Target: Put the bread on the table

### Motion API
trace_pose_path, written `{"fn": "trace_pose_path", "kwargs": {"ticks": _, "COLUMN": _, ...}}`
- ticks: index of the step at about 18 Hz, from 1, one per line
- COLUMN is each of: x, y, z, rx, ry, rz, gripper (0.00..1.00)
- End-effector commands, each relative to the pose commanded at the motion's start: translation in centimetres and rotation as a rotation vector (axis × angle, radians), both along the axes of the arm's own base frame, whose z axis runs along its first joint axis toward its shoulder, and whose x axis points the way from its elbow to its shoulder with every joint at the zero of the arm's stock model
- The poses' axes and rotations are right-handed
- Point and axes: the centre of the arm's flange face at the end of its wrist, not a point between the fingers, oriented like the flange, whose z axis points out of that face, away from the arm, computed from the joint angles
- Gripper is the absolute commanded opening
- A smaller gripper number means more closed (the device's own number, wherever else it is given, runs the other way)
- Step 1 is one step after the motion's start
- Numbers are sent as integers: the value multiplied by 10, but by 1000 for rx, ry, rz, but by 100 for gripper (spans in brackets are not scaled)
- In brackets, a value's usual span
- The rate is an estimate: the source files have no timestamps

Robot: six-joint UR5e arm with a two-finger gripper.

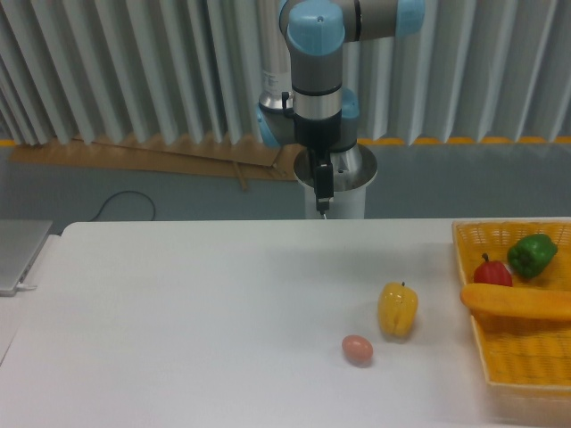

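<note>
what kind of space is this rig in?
Probably a lab or workshop test cell: arm pedestal-mounted behind a plain white table, grey pleated curtain, yellow floor tape, toy food in a basket.

The bread [517, 301] is a long, skinny baguette-type loaf, smooth orange-tan with a rounded left end. It's lying pretty much flat, stretched left to right with a slight downward slant toward the right, across a yellow woven basket [500, 357] at the right edge of the view. Its left tip pokes out just past the basket's left rim and its right end runs out of view. It isn't on the desk surface yet.

The desk [196, 321] is a big, plain white rectangular top with rounded corners, filling the lower half of the view.
</note>
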Motion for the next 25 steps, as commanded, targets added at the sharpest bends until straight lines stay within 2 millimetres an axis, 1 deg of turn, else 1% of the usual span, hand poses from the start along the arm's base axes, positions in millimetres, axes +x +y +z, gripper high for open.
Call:
{"fn": "trace_pose_path", "kwargs": {"ticks": 5, "x": 0, "y": 0, "z": 0, "rx": -2, "ry": 0, "rz": 5, "gripper": 100}}
{"fn": "trace_pose_path", "kwargs": {"ticks": 8, "x": -5, "y": 0, "z": 0, "rx": 0, "ry": 2, "rz": 12, "gripper": 100}}
{"fn": "trace_pose_path", "kwargs": {"ticks": 11, "x": -29, "y": -12, "z": -3, "rx": -22, "ry": 15, "rz": 51, "gripper": 100}}
{"fn": "trace_pose_path", "kwargs": {"ticks": 13, "x": -49, "y": -24, "z": 0, "rx": -25, "ry": 27, "rz": 83, "gripper": 100}}
{"fn": "trace_pose_path", "kwargs": {"ticks": 15, "x": -62, "y": -31, "z": -1, "rx": -30, "ry": 29, "rz": 50, "gripper": 100}}
{"fn": "trace_pose_path", "kwargs": {"ticks": 17, "x": -89, "y": -40, "z": -8, "rx": -39, "ry": 21, "rz": 39, "gripper": 100}}
{"fn": "trace_pose_path", "kwargs": {"ticks": 18, "x": -95, "y": -41, "z": -10, "rx": -43, "ry": 17, "rz": 31, "gripper": 100}}
{"fn": "trace_pose_path", "kwargs": {"ticks": 20, "x": -101, "y": -42, "z": -9, "rx": -45, "ry": 20, "rz": 7, "gripper": 100}}
{"fn": "trace_pose_path", "kwargs": {"ticks": 22, "x": -117, "y": -44, "z": -13, "rx": -49, "ry": 15, "rz": -7, "gripper": 100}}
{"fn": "trace_pose_path", "kwargs": {"ticks": 23, "x": -126, "y": -48, "z": -13, "rx": -50, "ry": 18, "rz": -13, "gripper": 100}}
{"fn": "trace_pose_path", "kwargs": {"ticks": 24, "x": -140, "y": -53, "z": -17, "rx": -48, "ry": 15, "rz": -12, "gripper": 100}}
{"fn": "trace_pose_path", "kwargs": {"ticks": 25, "x": -154, "y": -54, "z": -23, "rx": -47, "ry": 21, "rz": -7, "gripper": 100}}
